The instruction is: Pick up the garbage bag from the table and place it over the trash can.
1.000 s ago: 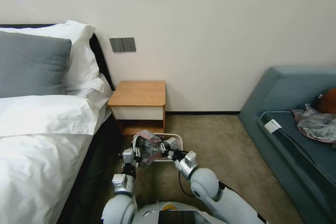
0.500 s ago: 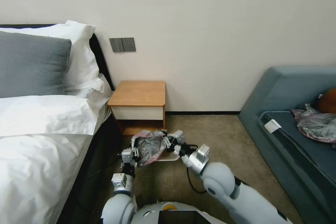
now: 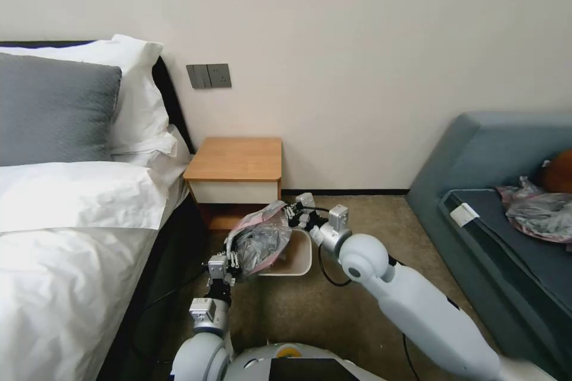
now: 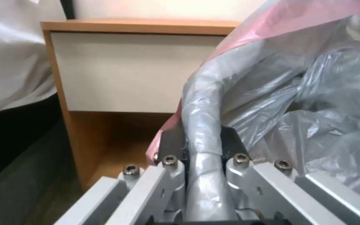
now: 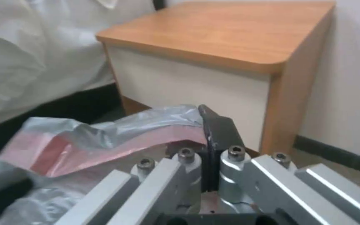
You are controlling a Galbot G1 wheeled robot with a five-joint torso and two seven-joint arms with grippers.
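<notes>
Both grippers are clamped on the garbage bag (image 3: 260,242), which hangs stretched between them over the near-left part of the trash can (image 3: 300,259) on the carpet in front of the desk (image 3: 236,158). The left gripper (image 3: 233,255) sits at the bag's near end, beside the bed (image 3: 71,232); in the left wrist view its fingers (image 4: 172,144) pinch a twisted fold of grey plastic (image 4: 207,131), with the pink rim running up and away from them. The right gripper (image 3: 290,212) is at the bag's far end, just in front of the desk's lower shelf, and in the right wrist view its dark fingers (image 5: 217,134) are pressed together on the pink-edged rim (image 5: 117,142). The bag is crumpled and only partly spread, its pink edge lifted toward the desk. The bin's beige inside shows to the right of the bag. The desk top is bare wood, its white drawer front facing the robot.
</notes>
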